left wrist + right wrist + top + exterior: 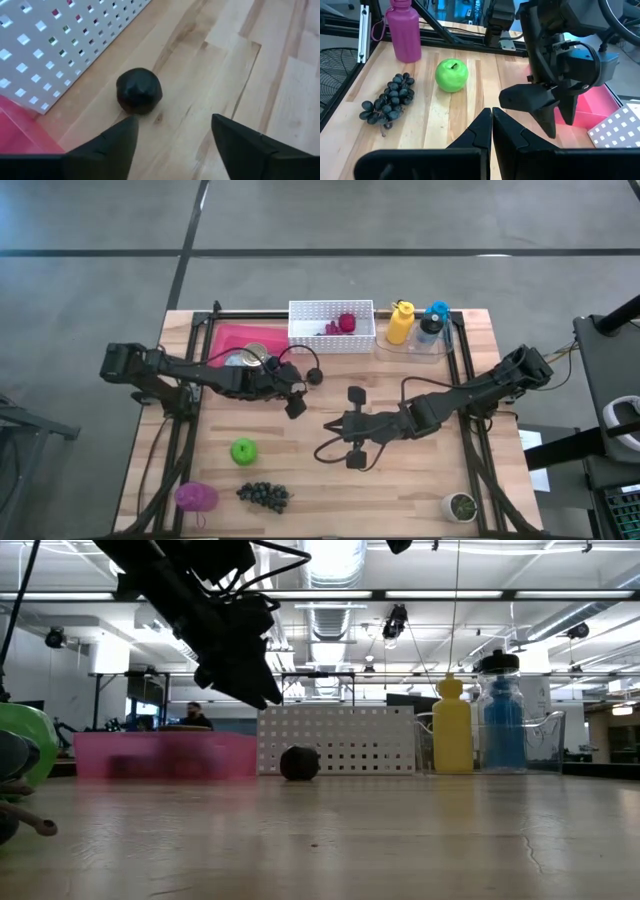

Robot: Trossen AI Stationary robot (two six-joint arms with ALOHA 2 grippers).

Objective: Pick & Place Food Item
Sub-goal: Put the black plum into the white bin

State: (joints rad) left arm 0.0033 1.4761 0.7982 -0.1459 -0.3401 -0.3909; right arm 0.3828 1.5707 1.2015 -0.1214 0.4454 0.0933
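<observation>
Two tools hang over the worktop [420, 480]. At centre left of the high view, the left tool [297, 398] stands with fingers [117, 142] spread, empty, beside a dark plum [314, 376] lying free just in front of the white perforated basket [331, 339]. Right of centre, the right tool [333, 431] is closed on nothing.

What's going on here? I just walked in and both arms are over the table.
The left arm's tool hangs open just above a small dark ball-shaped item, which lies on the wooden table beside the white perforated basket. Nothing is held. The right arm's tool waits shut at mid-table; the green apple and the grapes lie untouched.
</observation>
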